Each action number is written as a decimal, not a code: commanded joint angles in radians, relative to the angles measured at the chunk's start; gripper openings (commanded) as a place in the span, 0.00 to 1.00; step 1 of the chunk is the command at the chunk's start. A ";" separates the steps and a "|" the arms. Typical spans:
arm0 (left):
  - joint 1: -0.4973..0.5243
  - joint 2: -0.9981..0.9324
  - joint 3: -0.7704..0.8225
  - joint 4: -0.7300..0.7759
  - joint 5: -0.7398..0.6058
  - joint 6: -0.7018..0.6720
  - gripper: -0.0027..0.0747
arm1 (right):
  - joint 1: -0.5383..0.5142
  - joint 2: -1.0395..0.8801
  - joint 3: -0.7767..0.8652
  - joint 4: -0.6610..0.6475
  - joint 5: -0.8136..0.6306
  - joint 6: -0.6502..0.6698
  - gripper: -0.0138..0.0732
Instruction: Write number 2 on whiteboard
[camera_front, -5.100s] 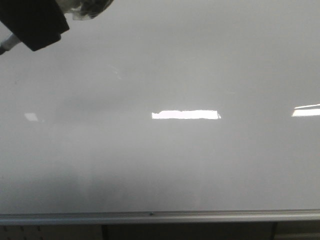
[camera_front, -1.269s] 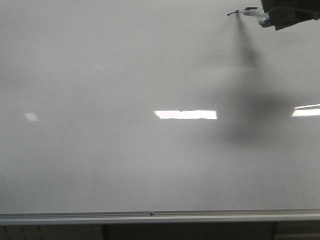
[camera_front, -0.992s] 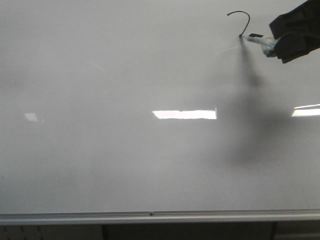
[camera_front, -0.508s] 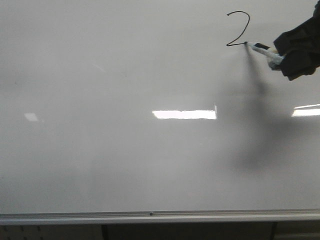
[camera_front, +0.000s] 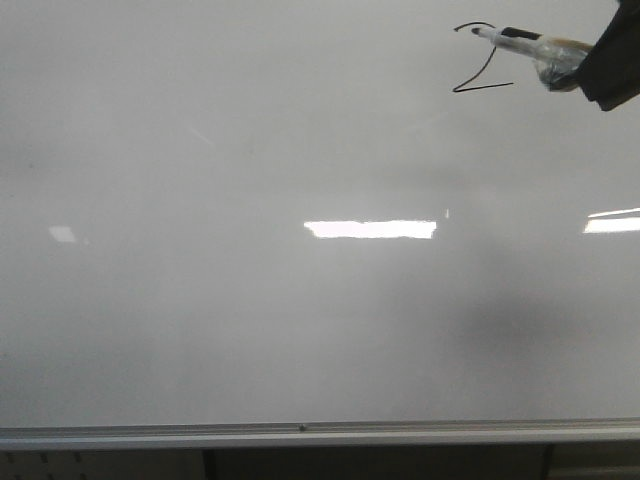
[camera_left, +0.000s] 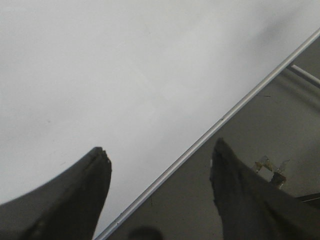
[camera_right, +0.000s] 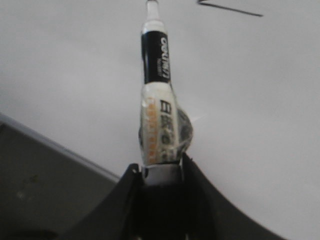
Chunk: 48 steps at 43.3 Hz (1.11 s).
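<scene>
the number 2 (camera_front: 482, 62) sits on the whiteboard (camera_front: 300, 320) just ahead of the right tool (camera_front: 600, 62), beyond the tip of the marker (camera_front: 525, 42) that the tool carries; the marker's long axis runs from the tool out toward the figure, and in the front view its nib crosses in front of the curved top stroke, so part of that curve is hidden. the diagonal and the flat base stroke lie just below the marker's line, the base stroke ending short of the tool. whether the nib touches the board or hangs just off it cannot be told here; no dense shadow hugs the tip, which suggests it is clear of the surface. in the right wrist view the right tool (camera_right: 160, 175) is clamped on the marker's rear end, both dark fingers (camera_right: 197, 190) pressed to the barrel, and one end of a black stroke shows past the nib. the left tool (camera_left: 160, 160) is spread wide with nothing between its fingers, pointed at the board's silver bottom rail (camera_left: 210, 135), well apart from the figure; the right arm is plainly the nearer one. judged from the strokes on show, the figure looks complete, so the coming move likely calls only for drawing the marker straight back along its own axis, away from the board, without dragging the nib across the wet ink.
</scene>
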<state>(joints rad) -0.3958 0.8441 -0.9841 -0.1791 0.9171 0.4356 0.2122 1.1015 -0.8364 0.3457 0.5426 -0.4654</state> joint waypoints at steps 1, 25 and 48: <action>-0.029 0.007 -0.029 -0.070 -0.067 0.072 0.59 | 0.031 -0.065 -0.079 0.003 0.155 -0.053 0.16; -0.468 0.340 -0.244 -0.111 0.024 0.219 0.62 | 0.163 -0.070 -0.225 0.140 0.674 -0.369 0.16; -0.570 0.576 -0.375 -0.147 -0.016 0.290 0.68 | 0.163 -0.070 -0.225 0.188 0.673 -0.409 0.16</action>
<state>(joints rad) -0.9590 1.4376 -1.3249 -0.2891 0.9621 0.7110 0.3729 1.0481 -1.0297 0.4873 1.2353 -0.8610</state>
